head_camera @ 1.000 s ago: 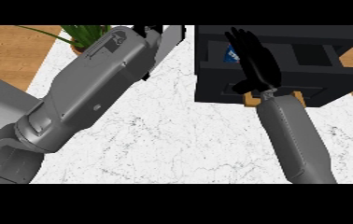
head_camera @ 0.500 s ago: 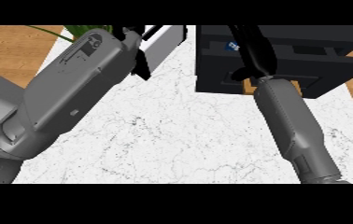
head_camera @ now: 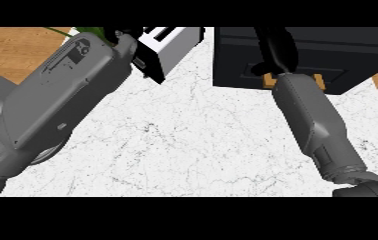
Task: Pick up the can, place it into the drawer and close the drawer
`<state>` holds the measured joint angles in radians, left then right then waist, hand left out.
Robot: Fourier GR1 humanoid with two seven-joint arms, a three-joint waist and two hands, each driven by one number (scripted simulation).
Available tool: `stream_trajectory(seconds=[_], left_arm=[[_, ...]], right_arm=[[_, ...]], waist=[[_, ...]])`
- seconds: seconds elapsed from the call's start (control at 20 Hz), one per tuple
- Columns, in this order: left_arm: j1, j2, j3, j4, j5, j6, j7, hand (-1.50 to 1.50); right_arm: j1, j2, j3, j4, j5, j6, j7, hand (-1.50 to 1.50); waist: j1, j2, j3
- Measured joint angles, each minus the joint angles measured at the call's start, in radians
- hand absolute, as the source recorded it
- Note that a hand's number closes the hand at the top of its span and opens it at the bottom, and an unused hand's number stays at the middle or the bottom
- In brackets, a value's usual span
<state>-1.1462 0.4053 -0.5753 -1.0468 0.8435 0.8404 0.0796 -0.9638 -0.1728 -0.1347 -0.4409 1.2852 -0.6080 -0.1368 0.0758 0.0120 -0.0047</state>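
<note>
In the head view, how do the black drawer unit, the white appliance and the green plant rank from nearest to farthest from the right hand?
1. Drawer unit: top right, directly under the right hand.
2. White appliance: top centre, left of the hand.
3. Plant: top left, farthest, partly hidden by the left forearm.

The right hand (head_camera: 277,51) stretches toward the worktop's far right corner, fingers extended straight, its grey forearm slanting in from the near right edge. The left hand (head_camera: 140,59) is largely hidden behind its broad forearm, finger pose unclear.
</note>
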Motion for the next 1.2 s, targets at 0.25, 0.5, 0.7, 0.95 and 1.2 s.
stream_trajectory(seconds=[0.25, 0.5, 0.7, 0.95, 1.2], left_arm=[[0.008, 0.022, -0.002, -0.049, -0.017, 0.003, 0.028, -1.50], [0.024, 0.042, -0.001, -0.091, -0.030, 0.008, 0.049, -1.50], [0.039, 0.051, -0.002, -0.125, -0.034, 0.009, 0.064, -1.50], [0.034, 0.063, -0.002, -0.149, -0.044, 0.017, 0.089, -1.50], [0.044, 0.071, 0.000, -0.168, -0.048, 0.015, 0.096, -1.50]], right_arm=[[-0.073, -0.017, -0.028, 0.093, 0.002, -0.053, 0.006, -1.50], [-0.133, -0.040, -0.038, 0.169, 0.016, -0.060, 0.017, -1.50], [-0.176, -0.055, -0.044, 0.219, 0.024, -0.038, 0.031, -1.50], [-0.220, -0.035, -0.068, 0.259, -0.006, 0.025, -0.029, -1.50], [-0.242, -0.028, -0.187, 0.271, -0.136, 0.110, -0.139, -1.50]], waist=[[0.010, 0.010, 0.005], [0.018, 0.019, 0.009], [0.032, 0.029, 0.013], [0.039, 0.032, 0.014], [0.031, 0.039, 0.017]])
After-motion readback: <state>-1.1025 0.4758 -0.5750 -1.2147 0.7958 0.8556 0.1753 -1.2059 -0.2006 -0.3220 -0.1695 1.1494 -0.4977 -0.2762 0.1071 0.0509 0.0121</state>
